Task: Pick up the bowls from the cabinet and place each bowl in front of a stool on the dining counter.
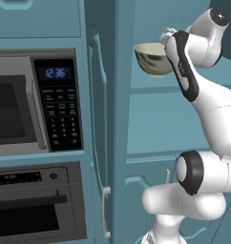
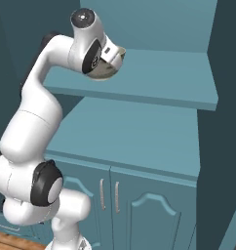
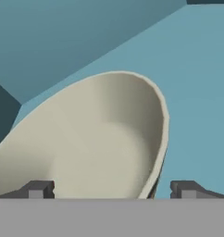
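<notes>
Your pincer (image 3: 111,190) stands released, its fingertips (image 3: 37,189) astride the cream bowl's (image 3: 95,139) rim, on the cabinet (image 2: 154,78) shelf.

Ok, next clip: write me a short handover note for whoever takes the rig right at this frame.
Gripper: open, fingertips standing either side of a bowl's rim; nothing gripped.
Bowl: cream inside, sitting on the upper shelf of the teal cabinet, with the hand right at it. I cannot tell from these pictures which of the two bowls it is; the second bowl's place is unknown.
Beside the cabinet stand the microwave and the oven.
Done: arm brought up to the bowl.
Left: close on the rim, lift it out, drive to the dining counter, set it before a stool, then repeat for the other bowl.
</notes>
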Available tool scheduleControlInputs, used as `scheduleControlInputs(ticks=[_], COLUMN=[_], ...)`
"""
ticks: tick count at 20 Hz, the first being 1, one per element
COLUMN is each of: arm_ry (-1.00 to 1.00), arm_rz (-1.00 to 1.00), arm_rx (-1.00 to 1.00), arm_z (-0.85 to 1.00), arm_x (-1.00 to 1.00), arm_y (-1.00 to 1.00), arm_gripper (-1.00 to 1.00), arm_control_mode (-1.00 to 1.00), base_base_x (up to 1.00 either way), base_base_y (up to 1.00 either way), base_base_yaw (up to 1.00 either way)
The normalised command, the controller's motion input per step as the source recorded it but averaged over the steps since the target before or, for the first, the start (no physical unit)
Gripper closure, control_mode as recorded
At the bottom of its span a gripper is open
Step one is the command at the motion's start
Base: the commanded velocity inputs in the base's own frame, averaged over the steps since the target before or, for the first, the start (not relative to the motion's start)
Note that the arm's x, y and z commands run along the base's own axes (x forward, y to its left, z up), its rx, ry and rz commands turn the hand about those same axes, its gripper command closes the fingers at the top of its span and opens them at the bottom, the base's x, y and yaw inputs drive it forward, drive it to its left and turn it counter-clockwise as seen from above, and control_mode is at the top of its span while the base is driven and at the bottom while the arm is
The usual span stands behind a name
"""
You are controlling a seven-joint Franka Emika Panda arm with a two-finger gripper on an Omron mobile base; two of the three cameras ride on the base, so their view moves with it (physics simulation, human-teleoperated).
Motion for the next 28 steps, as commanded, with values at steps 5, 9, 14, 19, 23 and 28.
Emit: scheduleControlInputs(ticks=[5,9,14,19,23,28], arm_ry=[0.01,0.03,0.04,0.00,0.00,-0.11], arm_rz=[-0.01,-0.02,-0.01,0.00,0.00,-0.02], arm_rx=[0.00,0.00,0.00,0.00,0.00,0.00], arm_z=[-0.23,-0.36,-0.26,0.00,0.00,0.00], arm_x=[0.30,0.08,0.01,0.00,-0.35,-1.00], arm_y=[0.00,0.00,0.00,0.00,-0.07,-0.31], arm_gripper=[-1.00,-1.00,1.00,1.00,1.00,1.00], arm_control_mode=[-1.00,-1.00,-1.00,-1.00,-1.00,-1.00], base_base_x=[0.00,0.00,0.00,0.00,0.00,0.00], base_base_y=[0.00,0.00,0.00,0.00,0.00,0.00], base_base_yaw=[0.00,0.00,0.00,0.00,0.00,0.00])
